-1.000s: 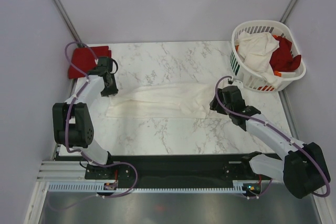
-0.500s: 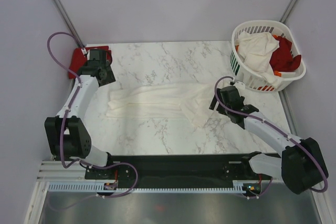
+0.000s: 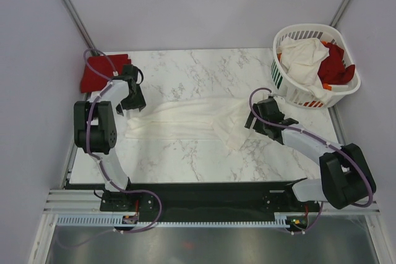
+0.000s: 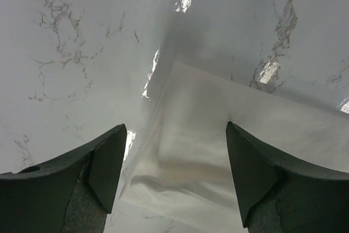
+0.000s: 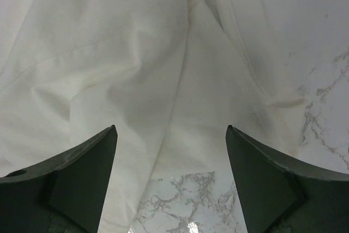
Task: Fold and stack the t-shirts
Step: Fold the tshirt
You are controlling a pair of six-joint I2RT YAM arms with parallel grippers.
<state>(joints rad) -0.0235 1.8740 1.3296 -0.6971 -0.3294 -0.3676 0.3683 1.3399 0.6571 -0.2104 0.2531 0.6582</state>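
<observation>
A cream-white t-shirt (image 3: 185, 120) lies stretched in a long band across the middle of the marble table (image 3: 198, 159). My left gripper (image 3: 131, 104) hovers over its left end, jaws open with nothing between them; the cloth's corner (image 4: 218, 129) shows below. My right gripper (image 3: 252, 125) is open over the shirt's rumpled right end (image 5: 136, 75), also gripping nothing. A folded red t-shirt (image 3: 99, 71) sits at the table's back left corner. More cream-white (image 3: 304, 57) and red (image 3: 337, 66) t-shirts are piled in the basket.
A white slatted laundry basket (image 3: 291, 94) stands at the back right corner of the table. Grey walls close in the table at the back and both sides. The black base rail (image 3: 204, 199) runs along the near edge.
Both grippers opened and let go of the shirt's ends. The shirt's right end slumped toward the near side. The left arm came down over the shirt's left end.
</observation>
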